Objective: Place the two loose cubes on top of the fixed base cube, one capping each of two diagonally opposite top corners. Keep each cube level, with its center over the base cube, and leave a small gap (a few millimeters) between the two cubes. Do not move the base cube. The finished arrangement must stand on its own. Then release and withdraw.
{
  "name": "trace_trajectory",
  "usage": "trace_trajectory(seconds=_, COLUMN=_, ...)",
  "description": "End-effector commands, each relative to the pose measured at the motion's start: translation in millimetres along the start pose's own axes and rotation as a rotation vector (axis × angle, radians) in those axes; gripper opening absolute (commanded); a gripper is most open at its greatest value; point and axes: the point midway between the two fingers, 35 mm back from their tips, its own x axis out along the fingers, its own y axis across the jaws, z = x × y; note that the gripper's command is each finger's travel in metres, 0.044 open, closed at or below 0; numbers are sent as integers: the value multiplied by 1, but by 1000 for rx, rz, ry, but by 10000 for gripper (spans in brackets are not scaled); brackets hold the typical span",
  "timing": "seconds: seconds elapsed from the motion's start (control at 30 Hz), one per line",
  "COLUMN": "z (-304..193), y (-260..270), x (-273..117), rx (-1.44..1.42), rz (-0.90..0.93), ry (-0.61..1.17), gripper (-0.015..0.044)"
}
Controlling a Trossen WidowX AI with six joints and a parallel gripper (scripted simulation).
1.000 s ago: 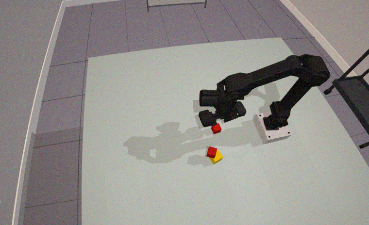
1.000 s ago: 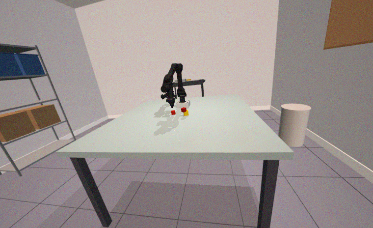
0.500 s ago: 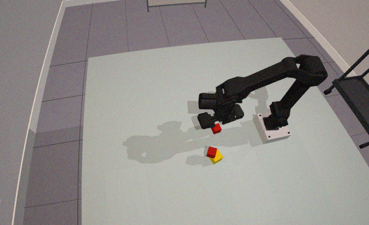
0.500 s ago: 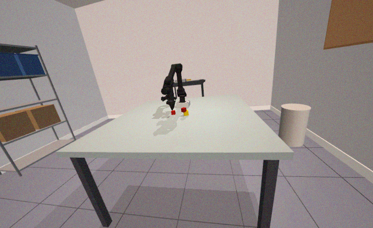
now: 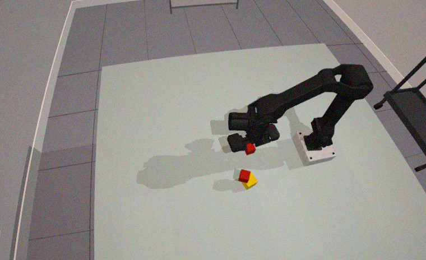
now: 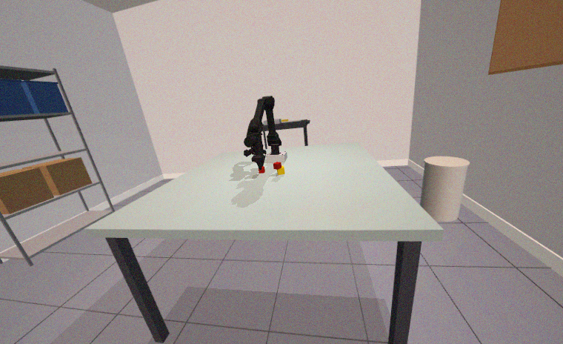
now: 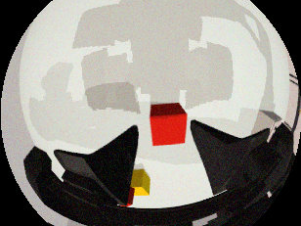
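Looking across the room, grey tiled floor runs up to pale walls, a metal shelving rack with blue and brown boxes on one side, a cream cylindrical bin on the other. Centre stage, the big pale-green table on dark legs, arm shadows smeared over its top. Bolted on a white mounting plate near the far edge, the black six-joint arm folds over and reaches down toward the tabletop. Its gripper hangs low, fingers apart and clamped on nothing, dark fingertips flanking a loose small red cube that sits on the table; from the wrist view the cube shows in the gap between them, whether they touch it I cannot tell. Nearby, apart from it, the yellow base cube stands on the table with a second red cube capping one top corner.
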Motion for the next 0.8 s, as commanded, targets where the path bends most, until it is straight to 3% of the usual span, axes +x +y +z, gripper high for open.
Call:
trace_trajectory(seconds=0.0, z=-1, y=-3, x=9, rx=6, rz=-14, ry=2, gripper=265)
trace_trajectory(seconds=0.03, z=-1, y=-3, x=9, rx=6, rz=-14, ry=2, gripper=265)
trace_trajectory(seconds=0.23, z=-1, y=-3, x=9, rx=6, rz=-14, ry=2, gripper=108)
trace_trajectory(seconds=0.77, z=1, y=3, x=-25, rx=6, rz=-13, ry=2, gripper=105)
